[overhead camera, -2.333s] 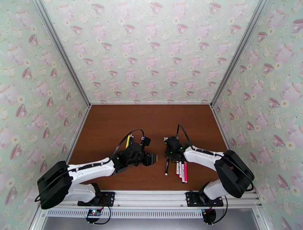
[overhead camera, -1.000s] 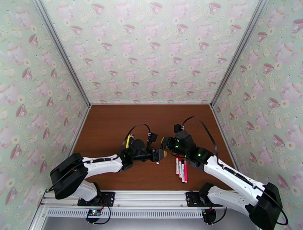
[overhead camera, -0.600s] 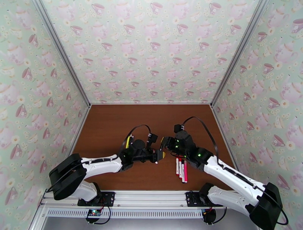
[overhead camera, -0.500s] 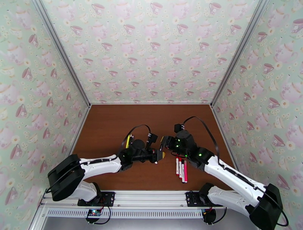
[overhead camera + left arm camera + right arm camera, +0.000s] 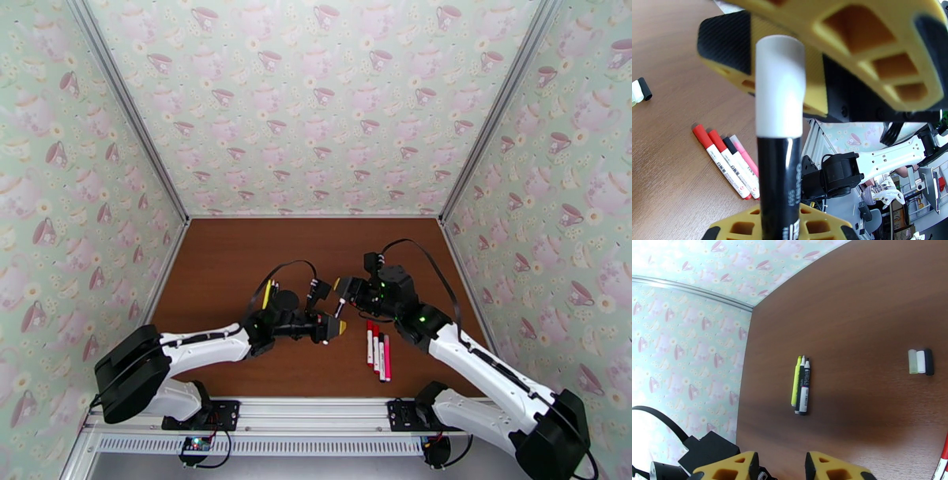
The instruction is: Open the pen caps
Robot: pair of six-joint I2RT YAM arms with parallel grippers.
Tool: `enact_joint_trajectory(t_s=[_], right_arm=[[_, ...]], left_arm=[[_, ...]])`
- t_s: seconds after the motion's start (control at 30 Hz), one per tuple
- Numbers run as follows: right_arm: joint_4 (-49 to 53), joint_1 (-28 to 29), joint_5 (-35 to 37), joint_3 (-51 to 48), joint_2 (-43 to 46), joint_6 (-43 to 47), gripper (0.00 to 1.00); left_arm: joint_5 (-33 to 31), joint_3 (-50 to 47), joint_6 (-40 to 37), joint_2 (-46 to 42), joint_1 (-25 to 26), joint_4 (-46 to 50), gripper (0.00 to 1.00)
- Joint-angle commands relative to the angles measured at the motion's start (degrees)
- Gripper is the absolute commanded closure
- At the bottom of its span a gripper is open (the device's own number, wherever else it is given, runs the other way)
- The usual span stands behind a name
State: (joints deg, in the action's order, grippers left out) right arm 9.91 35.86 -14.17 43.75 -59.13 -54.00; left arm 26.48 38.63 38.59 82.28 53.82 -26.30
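Left fingers [image 5: 809,15] clamped on a black pen [image 5: 778,177]. The barrel spans the gap, with the white cap [image 5: 780,87] on at the upper finger. Right fingers [image 5: 831,469] are apart, and we see nothing between them. In the top view they sit just past the left fingers, close to the capped end. On the table [image 5: 869,299], right of the left fingers, lie four capped pens [image 5: 730,165] side by side: two red, one black, one pink. Farther out, ahead of the right fingers, are three uncapped pens [image 5: 801,386] lying together. Right of those are three loose caps [image 5: 921,361], touching in a row.
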Motion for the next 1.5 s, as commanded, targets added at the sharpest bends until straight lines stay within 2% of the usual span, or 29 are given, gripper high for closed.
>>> enact_joint_trajectory(t_s=[0.0, 0.23, 0.4, 0.53, 0.83, 1.0, 1.1, 1.27, 1.47], right_arm=[[-1.86, 0.0, -3.17, -0.34, -0.09, 1.51, 0.63], [0.49, 0.01, -2.09, -0.35, -0.31, 2.84, 0.7], [-0.16, 0.07, -2.83, -0.26, -1.15, 2.85, 0.71], [-0.37, 0.05, -2.98, -0.12, -1.55, 3.02, 0.77], [0.76, -0.21, -0.94, 1.13, -0.9, 4.22, 0.88], [-2.61, -3.04, -5.36, 1.53, -0.47, 6.44, 0.93], [-4.85, -5.61, -8.1, 1.01, 0.37, 6.16, 0.94], [-5.97, -7.28, -8.92, 1.34, 1.5, 6.1, 0.95], [7.27, -7.51, 2.21, 6.51, -0.05, 5.22, 0.98]], left_arm=[[1.8, -0.14, 1.1, -0.19, -0.09, -0.95, 0.9], [2.48, -0.66, 2.98, -0.19, -0.83, -2.58, 0.89], [3.19, -0.4, 3.99, 0.49, -1.09, -2.76, 0.89], [3.25, -0.14, 4.21, 0.95, -1.18, -2.79, 0.89], [4.42, -0.88, 1.54, 0.11, -1.16, -1.83, 0.88], [8.72, -1.66, 1.98, -1.05, -1.56, -3.26, 0.89], [9.22, -2.23, 2.12, -1.41, -1.64, -3.14, 0.9], [5.26, -1.89, -1.14, -2.51, -0.95, 2.27, 0.9], [-10.99, 2.61, -9.74, -5.08, 3.75, 19.0, 0.9]])
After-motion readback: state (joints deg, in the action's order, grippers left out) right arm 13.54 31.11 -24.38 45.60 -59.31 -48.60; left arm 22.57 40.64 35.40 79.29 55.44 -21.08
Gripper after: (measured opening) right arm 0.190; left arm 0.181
